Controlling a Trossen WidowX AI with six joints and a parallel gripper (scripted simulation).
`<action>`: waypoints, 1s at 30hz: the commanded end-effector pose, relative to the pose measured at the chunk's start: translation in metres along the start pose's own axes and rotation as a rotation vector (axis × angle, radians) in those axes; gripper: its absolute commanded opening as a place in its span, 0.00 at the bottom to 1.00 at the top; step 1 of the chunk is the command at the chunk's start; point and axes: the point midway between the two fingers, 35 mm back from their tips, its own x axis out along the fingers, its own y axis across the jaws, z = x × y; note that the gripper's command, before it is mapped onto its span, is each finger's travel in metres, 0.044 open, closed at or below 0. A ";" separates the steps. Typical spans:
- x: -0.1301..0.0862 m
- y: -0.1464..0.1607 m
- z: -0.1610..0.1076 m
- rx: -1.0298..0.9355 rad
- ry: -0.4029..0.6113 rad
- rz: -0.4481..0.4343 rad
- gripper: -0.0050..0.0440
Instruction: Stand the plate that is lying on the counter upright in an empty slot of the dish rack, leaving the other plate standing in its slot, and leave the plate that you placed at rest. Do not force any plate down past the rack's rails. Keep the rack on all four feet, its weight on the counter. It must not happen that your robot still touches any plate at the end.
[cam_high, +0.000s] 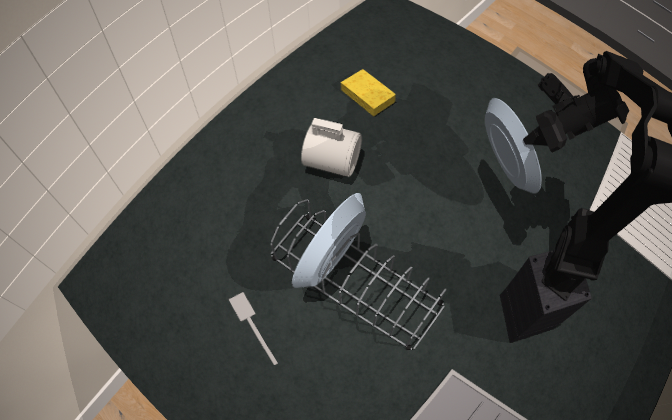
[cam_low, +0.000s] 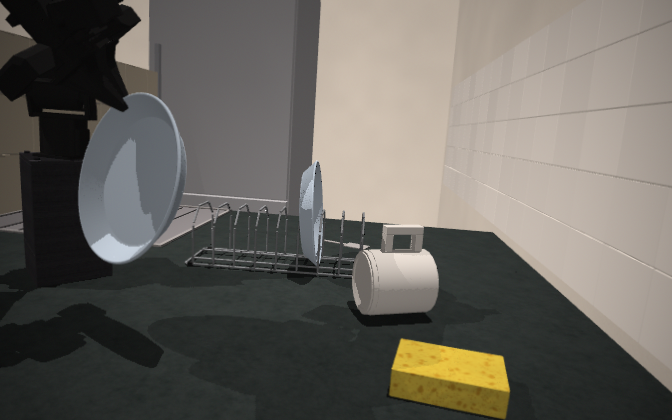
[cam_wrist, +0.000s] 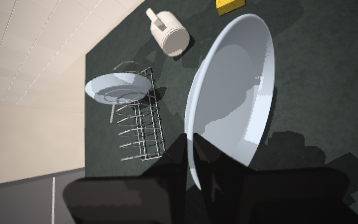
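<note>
My gripper (cam_high: 531, 138) is shut on the rim of a pale blue plate (cam_high: 513, 145) and holds it tilted on edge, well above the dark counter at the right. The plate also shows in the exterior view (cam_low: 132, 177) and fills the wrist view (cam_wrist: 230, 100), with my fingers pinching its lower rim. The wire dish rack (cam_high: 357, 280) stands on the counter with another pale blue plate (cam_high: 330, 240) upright in a slot near its far end. Several slots toward the rack's near end are empty (cam_low: 245, 235).
A white mug (cam_high: 331, 148) lies on its side behind the rack. A yellow sponge (cam_high: 368, 91) lies farther back. A spatula (cam_high: 251, 326) lies left of the rack. The arm's black base (cam_high: 545, 295) stands right of the rack.
</note>
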 end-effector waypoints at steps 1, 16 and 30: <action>-0.005 0.004 0.003 0.083 -0.055 -0.001 0.10; -0.005 0.004 0.003 0.083 -0.055 -0.001 0.10; -0.006 0.006 0.002 0.223 -0.105 -0.011 0.10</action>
